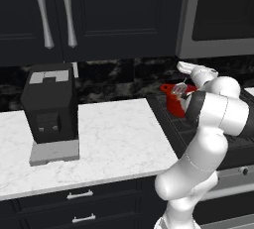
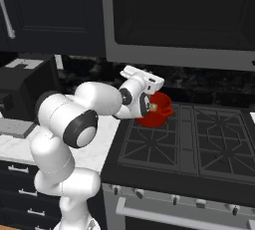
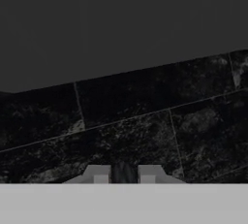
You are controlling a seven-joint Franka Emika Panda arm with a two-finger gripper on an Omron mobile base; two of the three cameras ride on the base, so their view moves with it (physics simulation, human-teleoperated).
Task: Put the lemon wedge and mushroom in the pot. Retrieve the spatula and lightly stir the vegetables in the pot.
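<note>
The red pot (image 1: 173,102) (image 2: 159,117) stands on the rear left burner of the stove. My gripper (image 1: 185,78) (image 2: 148,94) (image 3: 124,175) hovers just above it, hand level and facing the dark backsplash. The jaws are nearly together on a thin dark handle that shows between the fingertips in the hand view. The spatula (image 1: 180,90) hangs from them, its slotted silver head down at the pot's mouth. A small tan patch (image 2: 153,107) shows at the rim; I cannot tell whether it is the mushroom. The lemon wedge is hidden.
A black coffee machine (image 1: 49,109) sits on the white marble counter (image 1: 119,134) left of the stove. The black gas stove (image 2: 199,139) stretches right with bare grates. A microwave (image 2: 189,15) hangs close above the pot.
</note>
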